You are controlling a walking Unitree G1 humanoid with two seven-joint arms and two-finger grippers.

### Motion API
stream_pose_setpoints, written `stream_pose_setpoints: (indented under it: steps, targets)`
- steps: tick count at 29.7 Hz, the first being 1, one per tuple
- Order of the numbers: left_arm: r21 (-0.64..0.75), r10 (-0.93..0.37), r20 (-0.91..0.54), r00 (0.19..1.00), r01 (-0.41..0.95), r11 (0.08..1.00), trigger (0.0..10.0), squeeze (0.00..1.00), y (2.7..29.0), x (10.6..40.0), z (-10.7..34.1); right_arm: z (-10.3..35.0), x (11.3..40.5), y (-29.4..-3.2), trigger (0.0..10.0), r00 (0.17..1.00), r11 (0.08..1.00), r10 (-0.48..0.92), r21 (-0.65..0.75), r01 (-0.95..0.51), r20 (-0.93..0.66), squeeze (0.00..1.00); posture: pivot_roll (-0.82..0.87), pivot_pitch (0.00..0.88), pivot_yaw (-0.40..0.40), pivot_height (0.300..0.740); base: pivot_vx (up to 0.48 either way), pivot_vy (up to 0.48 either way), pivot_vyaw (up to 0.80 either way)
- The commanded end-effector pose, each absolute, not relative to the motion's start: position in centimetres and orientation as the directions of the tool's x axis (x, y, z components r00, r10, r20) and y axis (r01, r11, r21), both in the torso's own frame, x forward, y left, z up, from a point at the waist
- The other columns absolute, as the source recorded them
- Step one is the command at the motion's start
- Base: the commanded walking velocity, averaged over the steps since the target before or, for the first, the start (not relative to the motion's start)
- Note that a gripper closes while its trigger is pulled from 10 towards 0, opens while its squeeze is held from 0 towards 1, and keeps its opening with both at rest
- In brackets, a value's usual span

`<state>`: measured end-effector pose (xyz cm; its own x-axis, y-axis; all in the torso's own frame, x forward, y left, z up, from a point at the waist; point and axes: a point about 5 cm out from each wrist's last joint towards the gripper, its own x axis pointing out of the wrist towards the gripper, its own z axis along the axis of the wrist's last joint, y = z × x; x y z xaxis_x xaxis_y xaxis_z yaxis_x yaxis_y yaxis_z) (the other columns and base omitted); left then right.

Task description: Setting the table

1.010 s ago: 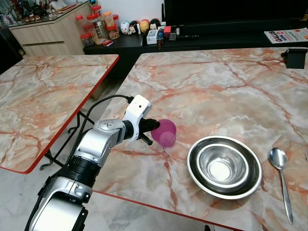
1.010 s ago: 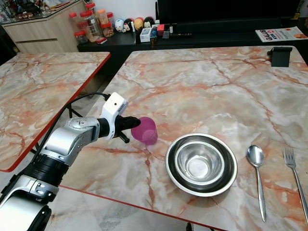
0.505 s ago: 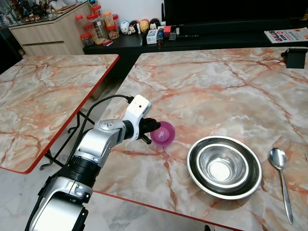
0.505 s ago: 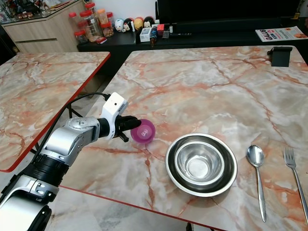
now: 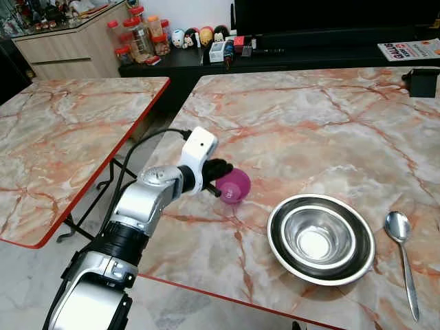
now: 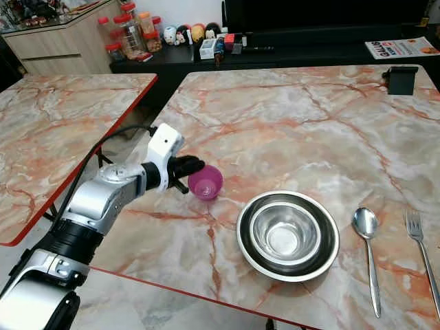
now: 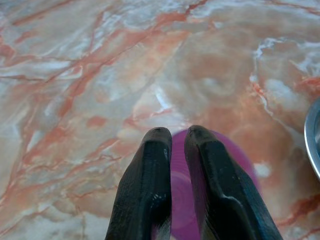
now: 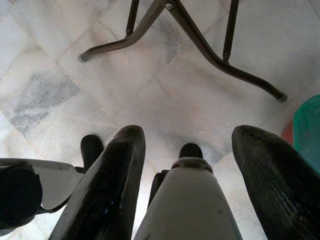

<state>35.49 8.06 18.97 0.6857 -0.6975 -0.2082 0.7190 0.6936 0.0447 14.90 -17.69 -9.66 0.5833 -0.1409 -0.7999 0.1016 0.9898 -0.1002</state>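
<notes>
One purple cup (image 6: pixel 205 182) sits at the table's (image 6: pixel 295 124) near left part, at about nine o'clock from the steel bowl (image 6: pixel 287 234), tilted with its mouth turned up and toward the camera. The left gripper (image 6: pixel 191 168) has its black fingers (image 7: pixel 150 180) slightly apart at the cup, not gripping it. A spoon (image 6: pixel 367 254) and fork (image 6: pixel 421 254) lie at the bowl's three o'clock. The right gripper (image 8: pixel 185 165) hangs spread apart above the floor (image 8: pixel 150 85).
</notes>
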Motion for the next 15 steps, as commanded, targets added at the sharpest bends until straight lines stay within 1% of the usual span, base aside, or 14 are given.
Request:
stream_pose_setpoints:
  steps: [1,15]
  targets:
    - [0.056,-0.680,-0.194,0.707,0.700,0.712,10.0,0.00,8.67,35.85,19.35,-10.13,13.88,-17.00,10.0,0.552,0.991,-0.130,-0.082,0.109,-0.823,0.00,-0.03,0.031,0.184,0.740,0.000,0.000,0.00]
    - [0.056,-0.680,-0.181,0.710,0.698,0.714,10.0,0.00,8.50,35.80,19.20,-10.16,13.83,-17.04,10.0,0.550,0.991,-0.128,-0.082,0.108,-0.826,0.00,-0.03,0.030,0.182,0.740,0.000,0.000,0.00]
